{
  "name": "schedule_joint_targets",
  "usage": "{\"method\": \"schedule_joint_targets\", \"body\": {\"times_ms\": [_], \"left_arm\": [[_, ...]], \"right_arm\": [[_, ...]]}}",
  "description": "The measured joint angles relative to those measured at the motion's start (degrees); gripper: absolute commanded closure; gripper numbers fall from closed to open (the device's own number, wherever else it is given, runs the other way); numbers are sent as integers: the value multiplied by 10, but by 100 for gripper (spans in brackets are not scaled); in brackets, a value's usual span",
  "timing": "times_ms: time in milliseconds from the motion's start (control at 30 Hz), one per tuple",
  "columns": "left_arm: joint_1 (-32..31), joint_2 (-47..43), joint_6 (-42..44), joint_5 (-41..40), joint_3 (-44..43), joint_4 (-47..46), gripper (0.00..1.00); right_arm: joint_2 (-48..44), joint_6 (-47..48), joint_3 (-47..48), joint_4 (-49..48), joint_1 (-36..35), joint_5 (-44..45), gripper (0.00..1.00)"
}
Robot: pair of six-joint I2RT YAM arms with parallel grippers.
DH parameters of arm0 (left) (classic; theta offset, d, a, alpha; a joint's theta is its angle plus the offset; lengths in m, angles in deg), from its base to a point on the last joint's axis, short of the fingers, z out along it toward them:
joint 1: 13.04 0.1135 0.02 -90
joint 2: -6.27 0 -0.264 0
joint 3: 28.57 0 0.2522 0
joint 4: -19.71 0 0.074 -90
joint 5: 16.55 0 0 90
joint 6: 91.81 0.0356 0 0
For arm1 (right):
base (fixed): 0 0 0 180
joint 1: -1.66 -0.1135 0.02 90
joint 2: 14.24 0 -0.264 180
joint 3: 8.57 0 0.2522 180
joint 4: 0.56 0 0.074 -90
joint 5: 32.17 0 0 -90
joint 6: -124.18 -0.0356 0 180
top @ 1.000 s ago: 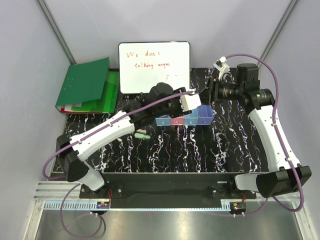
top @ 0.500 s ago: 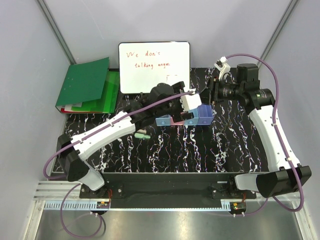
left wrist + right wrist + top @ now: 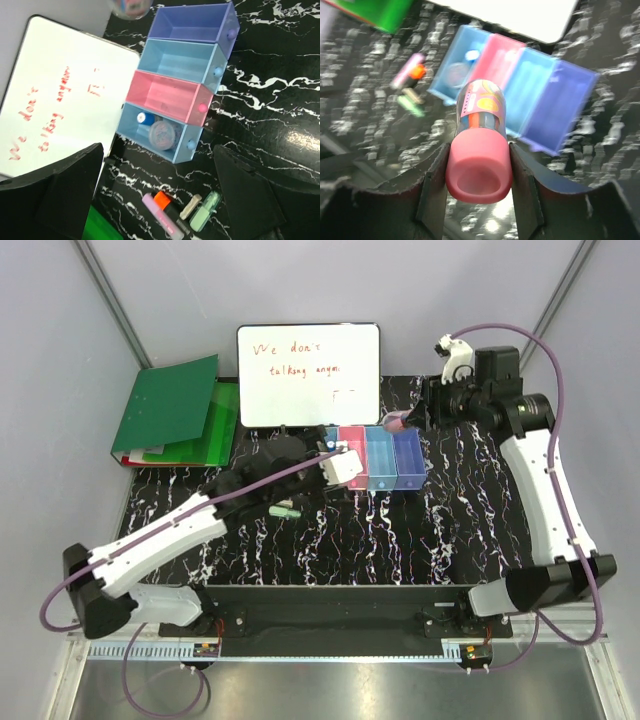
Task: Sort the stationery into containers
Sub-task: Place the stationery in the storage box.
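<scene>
Your right hand (image 3: 479,172) is gripping a pink-capped stick (image 3: 479,145) and holding it in the air at the far end of the four bins (image 3: 200,107). Blur is hiding which bin it is over, probably none. Your left hand (image 3: 342,468) is hanging wide and empty by the left blue bin (image 3: 186,146). Letting go here is risking a rim bounce onto the desk (image 3: 470,530).

The table (image 3: 470,510) is black, veined with white like marble. The bins (image 3: 196,102) run light blue, pink, light blue, purple-blue. The tube (image 3: 479,145) has a pink cap and a label patched orange, pink and blue. The bottle (image 3: 145,118) is blue-capped. The sticks: one lilac-pink (image 3: 159,216), one orange-tipped (image 3: 162,199), one beige (image 3: 190,206), one pale green (image 3: 206,210). The whiteboard (image 3: 60,100) is white with red writing, the folder (image 3: 170,405) green
</scene>
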Motion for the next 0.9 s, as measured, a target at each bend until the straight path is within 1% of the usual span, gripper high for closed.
{"method": "schedule_joint_targets", "body": {"times_ms": [133, 233, 267, 367, 500, 633, 900], "left_arm": [[1, -61, 3, -24, 30, 5, 1], [7, -84, 2, -33, 39, 10, 1], [8, -88, 2, -34, 42, 10, 1], [15, -97, 2, -37, 55, 12, 1], [21, -100, 2, -39, 64, 19, 1], [25, -103, 2, -40, 66, 23, 1], [28, -104, 2, -42, 66, 24, 1]], "right_arm": [[71, 75, 78, 41, 0, 57, 97], [138, 133, 138, 75, 0, 96, 97], [157, 147, 154, 84, 0, 107, 100], [228, 201, 209, 116, 0, 141, 100], [285, 255, 233, 143, 0, 167, 100], [322, 295, 246, 162, 0, 181, 100], [378, 326, 297, 177, 0, 182, 100]]}}
